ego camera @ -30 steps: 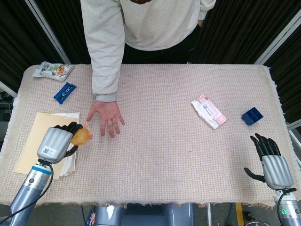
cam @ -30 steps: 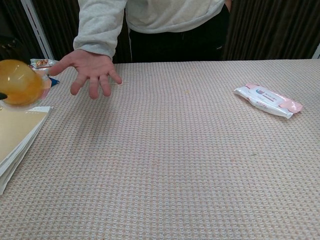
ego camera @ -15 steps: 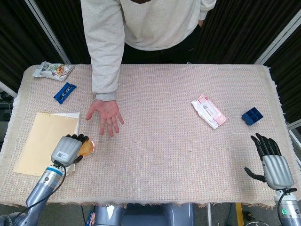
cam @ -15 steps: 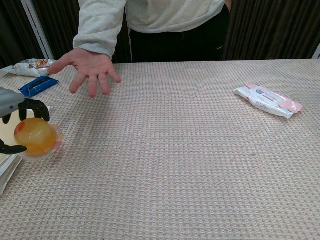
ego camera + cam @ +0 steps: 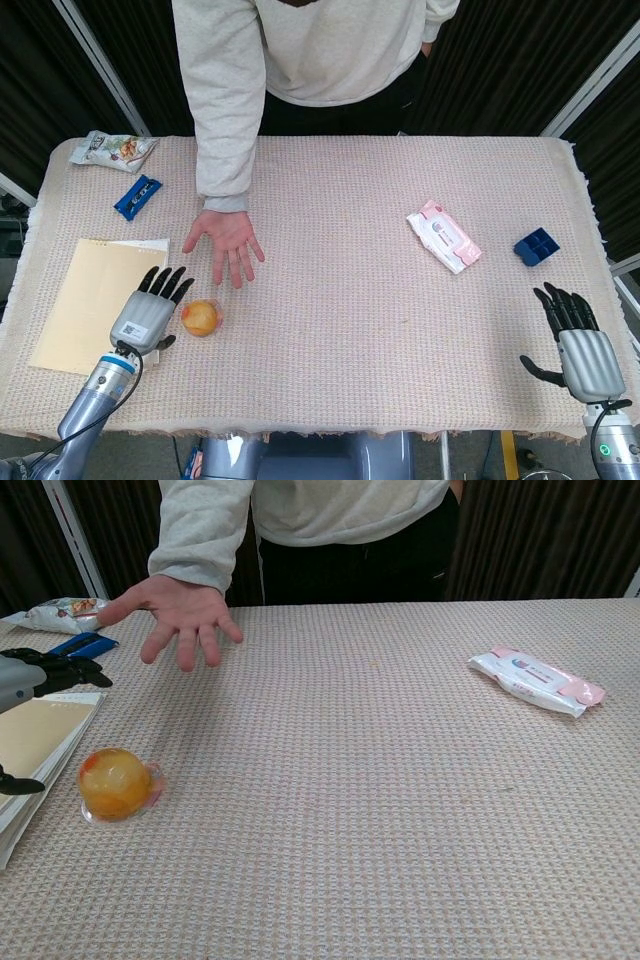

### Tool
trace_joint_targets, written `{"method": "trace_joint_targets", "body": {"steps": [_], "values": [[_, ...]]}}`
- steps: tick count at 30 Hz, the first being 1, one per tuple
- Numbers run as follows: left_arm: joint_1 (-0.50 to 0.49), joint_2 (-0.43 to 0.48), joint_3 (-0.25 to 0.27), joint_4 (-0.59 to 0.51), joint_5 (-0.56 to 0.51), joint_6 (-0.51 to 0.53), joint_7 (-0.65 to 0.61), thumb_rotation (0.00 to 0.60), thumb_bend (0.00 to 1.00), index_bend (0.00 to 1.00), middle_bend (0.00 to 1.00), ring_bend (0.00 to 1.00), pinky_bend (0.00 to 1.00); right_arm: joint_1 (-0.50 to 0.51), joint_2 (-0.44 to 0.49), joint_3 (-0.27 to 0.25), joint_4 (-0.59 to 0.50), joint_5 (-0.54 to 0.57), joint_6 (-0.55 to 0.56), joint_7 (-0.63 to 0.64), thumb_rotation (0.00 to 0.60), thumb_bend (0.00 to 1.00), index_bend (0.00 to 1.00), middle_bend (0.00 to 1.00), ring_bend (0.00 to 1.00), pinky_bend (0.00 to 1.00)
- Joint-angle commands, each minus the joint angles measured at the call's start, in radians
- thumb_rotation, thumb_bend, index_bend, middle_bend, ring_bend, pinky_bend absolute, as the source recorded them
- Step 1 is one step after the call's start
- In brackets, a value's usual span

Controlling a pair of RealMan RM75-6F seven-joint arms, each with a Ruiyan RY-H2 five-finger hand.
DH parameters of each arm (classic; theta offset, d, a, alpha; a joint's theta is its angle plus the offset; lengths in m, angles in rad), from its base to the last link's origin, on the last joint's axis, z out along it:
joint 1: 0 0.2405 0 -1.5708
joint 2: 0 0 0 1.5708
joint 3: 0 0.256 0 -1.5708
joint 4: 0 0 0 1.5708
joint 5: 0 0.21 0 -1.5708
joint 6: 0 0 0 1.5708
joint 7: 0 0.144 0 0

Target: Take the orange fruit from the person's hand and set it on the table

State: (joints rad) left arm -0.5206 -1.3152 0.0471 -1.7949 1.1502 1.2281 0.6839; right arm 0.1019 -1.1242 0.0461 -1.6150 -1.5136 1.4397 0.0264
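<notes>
The orange fruit, in a clear wrapper, lies on the table cloth near the front left. My left hand is open just to its left, fingers spread and apart from the fruit. The person's hand hovers palm-up and empty behind the fruit. My right hand stays open at the table's front right corner, holding nothing; the chest view does not show it.
A yellow notebook lies under and left of my left hand. A blue packet and a snack bag sit at the back left. A pink wipes pack and a blue box lie on the right.
My left hand lowered the fruit to the table, then let it go and spread its fingers. The fruit now rests free a little to the right. The right hand has not moved.
</notes>
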Motion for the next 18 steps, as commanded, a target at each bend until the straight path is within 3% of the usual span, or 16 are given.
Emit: {"method": "trace_joint_targets", "body": {"steps": [1, 6, 10, 13, 18], "values": [[0.034, 0.041, 0.008, -0.034, 0.064, 0.063, -0.023, 0.6, 0.19, 0.07, 0.0, 0.0, 0.0, 0.0, 0.0, 0.0, 0.0, 0.0, 0.0, 0.0, 0.6, 0.12, 0.0, 0.0, 0.0, 0.0], [0.11, 0.076, 0.021, -0.045, 0.19, 0.198, -0.128, 0.6, 0.18, 0.05, 0.0, 0.0, 0.0, 0.0, -0.001, 0.0, 0.001, -0.002, 0.001, -0.003, 0.6, 0.12, 0.0, 0.0, 0.0, 0.0], [0.198, 0.068, 0.041, 0.067, 0.31, 0.354, -0.19, 0.6, 0.17, 0.01, 0.0, 0.0, 0.0, 0.002, -0.004, 0.0, -0.001, -0.003, 0.001, -0.01, 0.6, 0.12, 0.0, 0.0, 0.0, 0.0], [0.245, 0.058, 0.048, 0.12, 0.325, 0.402, -0.231, 0.6, 0.15, 0.0, 0.0, 0.0, 0.0, 0.002, -0.007, 0.0, -0.002, -0.005, 0.001, -0.016, 0.6, 0.12, 0.0, 0.0, 0.0, 0.0], [0.295, 0.085, 0.052, 0.111, 0.296, 0.404, -0.301, 0.6, 0.15, 0.0, 0.0, 0.0, 0.0, 0.002, -0.01, 0.001, 0.003, -0.011, 0.007, -0.019, 0.6, 0.12, 0.0, 0.0, 0.0, 0.0]]}}
